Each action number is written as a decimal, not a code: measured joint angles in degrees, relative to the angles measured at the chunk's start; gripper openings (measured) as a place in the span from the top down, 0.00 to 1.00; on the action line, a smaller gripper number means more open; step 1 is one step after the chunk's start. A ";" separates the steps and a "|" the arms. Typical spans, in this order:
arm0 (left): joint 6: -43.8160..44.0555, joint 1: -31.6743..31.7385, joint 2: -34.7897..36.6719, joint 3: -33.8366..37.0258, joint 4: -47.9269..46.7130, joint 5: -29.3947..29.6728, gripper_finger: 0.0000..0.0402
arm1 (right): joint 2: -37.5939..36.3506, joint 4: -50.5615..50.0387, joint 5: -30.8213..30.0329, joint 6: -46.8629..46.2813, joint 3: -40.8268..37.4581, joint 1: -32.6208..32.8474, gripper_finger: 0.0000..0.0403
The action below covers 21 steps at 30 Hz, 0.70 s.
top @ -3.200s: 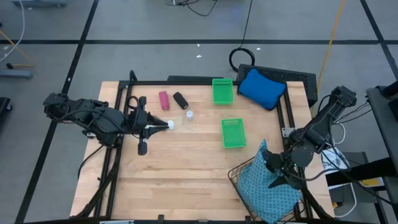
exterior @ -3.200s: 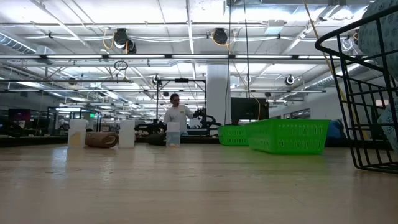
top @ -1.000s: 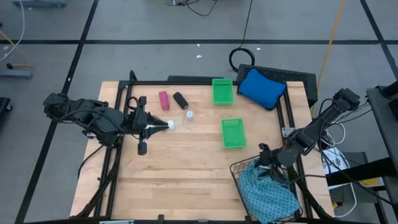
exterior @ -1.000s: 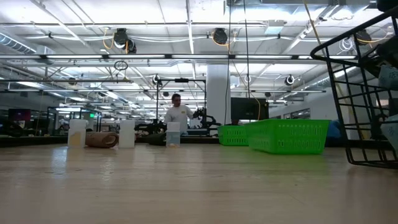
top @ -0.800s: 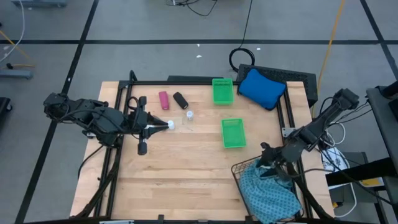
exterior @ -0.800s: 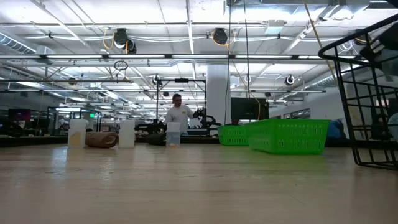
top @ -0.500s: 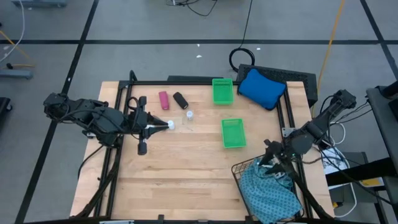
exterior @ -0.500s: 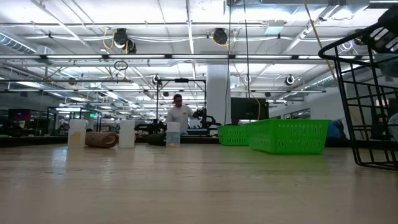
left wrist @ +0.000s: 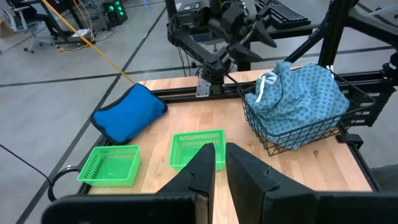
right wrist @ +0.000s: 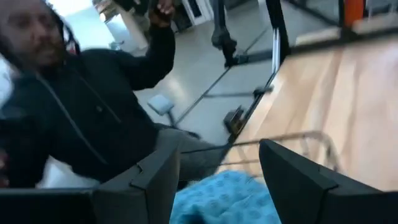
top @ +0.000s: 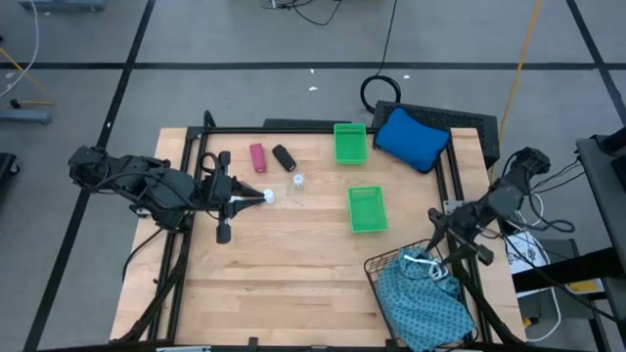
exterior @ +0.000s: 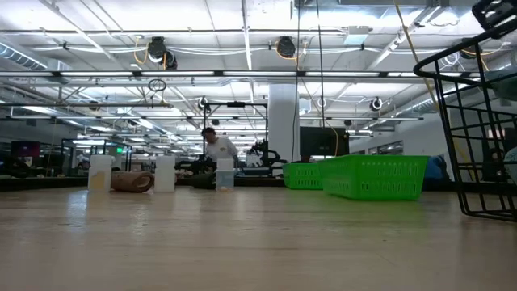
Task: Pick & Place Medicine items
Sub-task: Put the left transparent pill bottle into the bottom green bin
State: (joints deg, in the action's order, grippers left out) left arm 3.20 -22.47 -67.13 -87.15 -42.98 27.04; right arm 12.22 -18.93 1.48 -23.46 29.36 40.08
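On the pale wooden counter (top: 293, 264), the small medicine items are seen lying toward the far left part: a magenta-pink cylinder (top: 257, 157), a black cylinder (top: 284, 157) just beside it, and a tiny white round-topped vial (top: 298, 181) a little nearer the middle. The left end effector (top: 256, 197) is held high over the counter with its two dark fingers (left wrist: 200, 171) drawn almost together, and a small white vial (top: 268, 196) is seen at their tips; whether it is gripped cannot be told. Two green plastic mesh trays (top: 367, 209) are placed right of the items, one behind the other, and a blue padded pouch (top: 411, 138) is laid at the far right corner. The right end effector (top: 438, 233) is held above the rim of a black wire basket (top: 383, 269) filled with teal-blue patterned cloth (top: 423, 301), its fingers (right wrist: 292, 180) spread apart with nothing between them. A person in a dark sleeve (right wrist: 81, 118) is seen beyond the counter.
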 joint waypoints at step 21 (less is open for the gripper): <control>-3.98 1.56 1.03 14.28 12.16 -0.50 0.88 | -10.77 20.47 -15.17 21.39 -16.51 -7.34 0.48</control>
State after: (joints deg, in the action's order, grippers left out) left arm -0.78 -20.90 -66.10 -72.87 -30.82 26.53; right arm 1.45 1.54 -13.69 -2.07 12.86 32.74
